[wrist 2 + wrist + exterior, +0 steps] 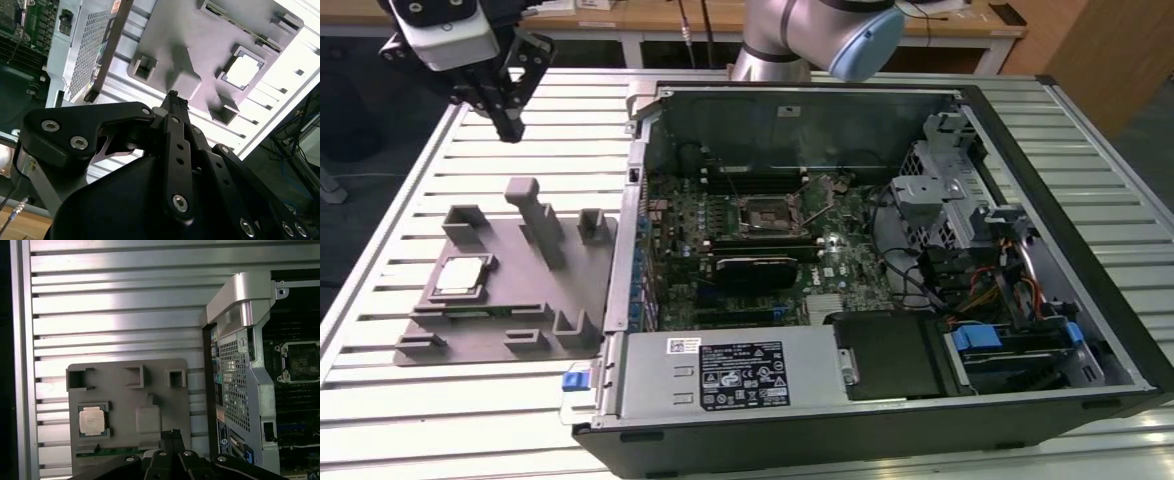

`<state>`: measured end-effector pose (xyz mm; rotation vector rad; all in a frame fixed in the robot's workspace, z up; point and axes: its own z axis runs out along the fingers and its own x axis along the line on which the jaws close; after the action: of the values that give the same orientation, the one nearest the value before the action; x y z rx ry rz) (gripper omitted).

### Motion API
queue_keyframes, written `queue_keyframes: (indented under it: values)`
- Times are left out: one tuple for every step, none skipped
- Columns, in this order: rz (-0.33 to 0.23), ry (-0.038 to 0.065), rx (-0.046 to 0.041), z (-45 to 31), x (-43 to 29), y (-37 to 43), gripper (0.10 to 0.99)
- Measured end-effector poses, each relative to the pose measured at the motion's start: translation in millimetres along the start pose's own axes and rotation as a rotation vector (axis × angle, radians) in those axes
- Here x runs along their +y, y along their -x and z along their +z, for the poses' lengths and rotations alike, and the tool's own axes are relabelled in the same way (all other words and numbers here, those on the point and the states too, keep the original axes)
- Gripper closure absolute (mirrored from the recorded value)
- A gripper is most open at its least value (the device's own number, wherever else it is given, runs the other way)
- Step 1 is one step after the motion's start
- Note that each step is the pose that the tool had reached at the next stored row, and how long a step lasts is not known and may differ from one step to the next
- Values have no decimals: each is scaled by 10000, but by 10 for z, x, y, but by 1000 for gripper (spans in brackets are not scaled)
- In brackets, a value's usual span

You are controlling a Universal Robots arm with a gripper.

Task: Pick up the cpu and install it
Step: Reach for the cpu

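gripper [510,128]: fingers closed together, holding nothing, high over the slatted table [440,410] toward the exterior view's left, well apart from the cpu [460,277].
cpu: flat in a square recess of the grey fixture plate [500,325], beside the open computer case [720,375].
exterior view: upright posts on the plate, full case interior.
first wrist view: cpu [92,421] seen top-down, bare socket [299,360] inside the case.
second wrist view: closed gripper [172,96] in front of the plate.

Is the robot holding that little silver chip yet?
No, the cpu lies in its pocket on the grey fixture plate, well apart from the gripper.
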<state>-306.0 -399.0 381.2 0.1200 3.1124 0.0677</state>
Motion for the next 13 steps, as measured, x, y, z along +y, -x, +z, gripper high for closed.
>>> queue_keyframes:
  values:
    - [0, 0, 0, 2, -2, -21, 980]
    - [1, 0, 0, 3, -3, -42, 980]
    - [1, 0, -1, 5, -5, -62, 980]
    - [2, 0, -1, 7, -6, -82, 980]
    - [2, 0, 0, 8, -8, -102, 980]
    - [3, -1, 0, 9, -10, -122, 980]
    - [3, -1, 0, 11, -11, -142, 980]
    - [2, -1, 0, 12, -13, -162, 980]
    - [3, 0, -1, 14, -15, -183, 980]
    - [3, -1, 0, 15, -16, -204, 980]
    - [3, -1, 0, 17, -18, -227, 980]
    - [3, 0, 0, 19, -20, -248, 980]
    - [4, 0, -1, 21, -22, -269, 980]
